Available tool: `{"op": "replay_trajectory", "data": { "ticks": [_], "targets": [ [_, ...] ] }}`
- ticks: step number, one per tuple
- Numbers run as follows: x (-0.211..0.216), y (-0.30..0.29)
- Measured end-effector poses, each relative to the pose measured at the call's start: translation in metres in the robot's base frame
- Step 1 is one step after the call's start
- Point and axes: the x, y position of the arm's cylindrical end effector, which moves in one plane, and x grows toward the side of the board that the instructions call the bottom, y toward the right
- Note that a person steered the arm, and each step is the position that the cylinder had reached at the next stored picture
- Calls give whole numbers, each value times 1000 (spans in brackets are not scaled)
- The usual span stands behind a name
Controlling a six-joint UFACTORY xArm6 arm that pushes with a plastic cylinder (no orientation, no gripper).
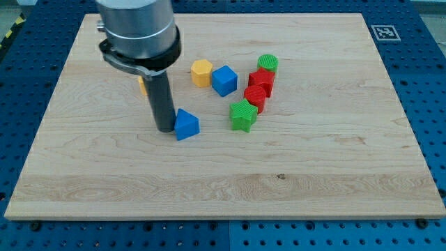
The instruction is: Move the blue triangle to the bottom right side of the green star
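The blue triangle [186, 125] lies on the wooden board, left of the green star [243, 115] with a gap between them. My tip [165, 130] rests on the board right against the triangle's left side. The rod rises up to the arm at the view's top left.
A blue cube [224, 80] and a yellow hexagon block [202, 72] sit above the triangle. Two red blocks [260, 88] stack diagonally above the star, with a green cylinder [267, 63] at their top. An orange-yellow block [142, 84] is partly hidden behind the rod. The wooden board [313, 167] spans the view.
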Motion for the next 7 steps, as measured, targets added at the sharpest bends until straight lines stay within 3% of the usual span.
{"op": "replay_trajectory", "data": {
  "ticks": [2, 3, 7],
  "targets": [
    [-2, 24],
    [-26, 24],
    [49, 79]
  ]
}}
